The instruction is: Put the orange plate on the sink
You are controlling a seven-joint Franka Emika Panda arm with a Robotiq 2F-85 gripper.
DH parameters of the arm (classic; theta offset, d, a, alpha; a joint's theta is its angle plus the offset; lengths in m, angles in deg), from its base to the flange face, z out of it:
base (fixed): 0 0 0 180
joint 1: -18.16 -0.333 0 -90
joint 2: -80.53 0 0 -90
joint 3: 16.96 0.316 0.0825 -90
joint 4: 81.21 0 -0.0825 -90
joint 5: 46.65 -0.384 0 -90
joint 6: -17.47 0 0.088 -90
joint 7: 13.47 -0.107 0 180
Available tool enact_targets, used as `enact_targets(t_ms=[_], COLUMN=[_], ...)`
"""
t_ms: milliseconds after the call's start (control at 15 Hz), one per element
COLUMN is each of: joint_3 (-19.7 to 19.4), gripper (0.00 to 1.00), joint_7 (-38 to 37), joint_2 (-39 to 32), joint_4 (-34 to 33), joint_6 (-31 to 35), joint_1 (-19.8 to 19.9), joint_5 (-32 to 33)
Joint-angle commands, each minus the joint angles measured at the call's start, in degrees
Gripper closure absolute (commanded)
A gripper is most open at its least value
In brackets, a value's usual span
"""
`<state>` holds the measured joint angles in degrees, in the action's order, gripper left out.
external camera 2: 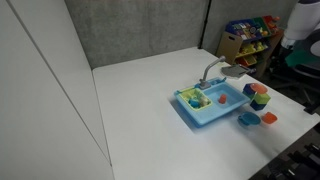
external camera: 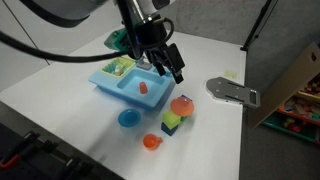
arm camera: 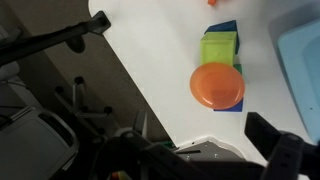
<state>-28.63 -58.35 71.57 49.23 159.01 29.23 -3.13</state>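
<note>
**Orange plate perched on blocks, beside the sink**

On the white table (external camera: pixel 55 95), furthest left in an exterior view, stands the sink (external camera: pixel 112 88), light blue, with its green-yellow side compartment (external camera: pixel 120 67) at the back and a small orange piece (external camera: pixel 143 88) lying in the basin. In front of it a blue plate (external camera: pixel 128 119) lies flat, with an orange cup (external camera: pixel 151 142) nearer the table edge. Above the sink's right end hangs the gripper (external camera: pixel 168 72), its dark jaws apart and holding nothing. Just right of the sink, the orange plate (external camera: pixel 182 104) rests on top of a green block (external camera: pixel 172 122). The wrist view shows the plate (arm camera: pixel 217 86) overlapping the green block (arm camera: pixel 222 47) and a blue one (arm camera: pixel 228 106). Furthest right lies a flat grey object (external camera: pixel 230 92).
</note>
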Motion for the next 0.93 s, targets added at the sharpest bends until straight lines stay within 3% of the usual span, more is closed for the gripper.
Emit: enact_targets(t_ms=[0, 67, 400, 867], joint_3=[-1.72, -1.48, -1.6, -1.92], gripper=[0.0, 0.0, 0.0, 0.0], joint_7=[-3.87, -1.73, -1.95, -6.13], joint_2=[-3.01, -1.52, -2.09, -6.44], joint_4=[-2.01, -0.42, -0.44, -0.59], joint_6=[1.37, 0.84, 0.96, 4.08], joint_1=[-1.59, -1.36, -1.6, -3.66], joint_5=[4.38, 2.06, 2.21, 4.6])
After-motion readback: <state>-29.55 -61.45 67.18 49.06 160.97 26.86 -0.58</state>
